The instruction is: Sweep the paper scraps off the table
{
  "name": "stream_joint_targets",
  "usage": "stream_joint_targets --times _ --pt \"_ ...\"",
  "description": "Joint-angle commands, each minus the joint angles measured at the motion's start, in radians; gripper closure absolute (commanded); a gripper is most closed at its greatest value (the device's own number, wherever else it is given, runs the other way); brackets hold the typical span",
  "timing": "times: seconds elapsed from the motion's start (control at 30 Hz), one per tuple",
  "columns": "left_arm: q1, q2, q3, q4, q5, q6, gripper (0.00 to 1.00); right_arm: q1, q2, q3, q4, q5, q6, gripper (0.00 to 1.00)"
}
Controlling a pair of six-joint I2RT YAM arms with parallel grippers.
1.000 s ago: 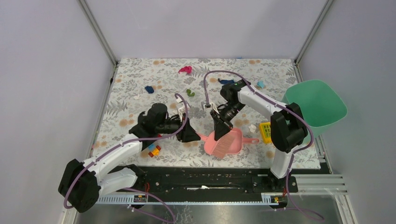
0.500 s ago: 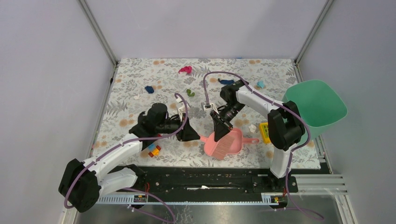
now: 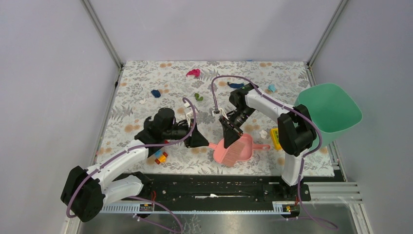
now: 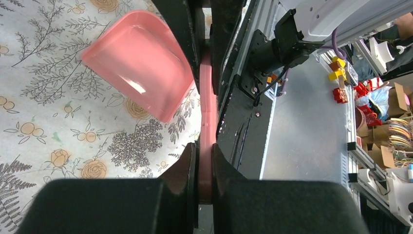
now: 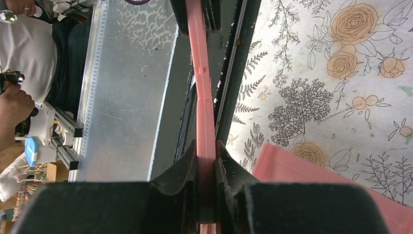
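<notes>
A green plastic bin point(image 3: 336, 109) hangs off the bench point(image 3: 131, 92) at right; a yellow grid block point(image 3: 276, 138) and toy bricks point(image 3: 160, 156) lie nearer. Crumpled paper scraps point(image 3: 193, 73) dot the far leaf-printed cloth. The left end effector point(image 3: 205, 142) clenches the handle of the pink brush point(image 4: 141, 63); the right end effector point(image 3: 227, 140), angled down, grasps the pink brush point(image 5: 202, 73).

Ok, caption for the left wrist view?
Left claw shut on the handle of a pink brush above the floral-cloth table.

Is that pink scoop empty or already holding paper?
Empty where visible: the pink dustpan shows a bare inside in the left wrist view; its edge nearest the handle is hidden.
</notes>
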Motion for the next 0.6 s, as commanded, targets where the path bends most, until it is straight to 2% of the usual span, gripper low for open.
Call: stream_joint_targets --times 0.0,0.03,0.1,0.17,0.2,0.27,0.33,0.4,0.5,0.57 --pt "-0.003 -0.001 0.027 0.042 0.003 0.017 1.00 0.002 0.007 0.036 -0.041 -0.040 -0.005 1.00" --pt "-0.004 -0.002 0.027 0.043 0.003 0.015 1.00 0.002 0.007 0.035 -0.039 -0.040 -0.004 0.94" --pt "-0.004 -0.005 0.027 0.043 -0.002 0.007 1.00 0.002 0.002 0.036 -0.008 -0.035 0.042 0.75" --pt "-0.004 -0.013 0.025 0.037 -0.049 -0.027 1.00 0.000 -0.035 0.014 0.125 0.015 0.209 0.56" --pt "-0.004 -0.021 0.026 0.027 -0.086 -0.046 1.00 0.000 -0.066 -0.003 0.207 0.058 0.288 0.51" --pt "-0.004 -0.041 0.033 0.004 -0.152 -0.086 1.00 0.001 -0.157 -0.049 0.415 0.236 0.445 0.40" --pt "-0.003 -0.061 0.053 -0.054 -0.226 -0.104 1.00 0.001 -0.231 -0.091 0.538 0.401 0.530 0.29" --pt "-0.004 -0.069 0.091 -0.127 -0.284 -0.087 1.00 -0.004 -0.305 -0.136 0.618 0.545 0.550 0.22" --pt "-0.004 -0.045 0.191 -0.300 -0.365 -0.055 1.00 -0.011 -0.387 -0.197 0.641 0.719 0.527 0.21" --pt "-0.003 -0.009 0.263 -0.412 -0.445 -0.041 1.00 -0.026 -0.442 -0.247 0.589 0.765 0.441 0.22"
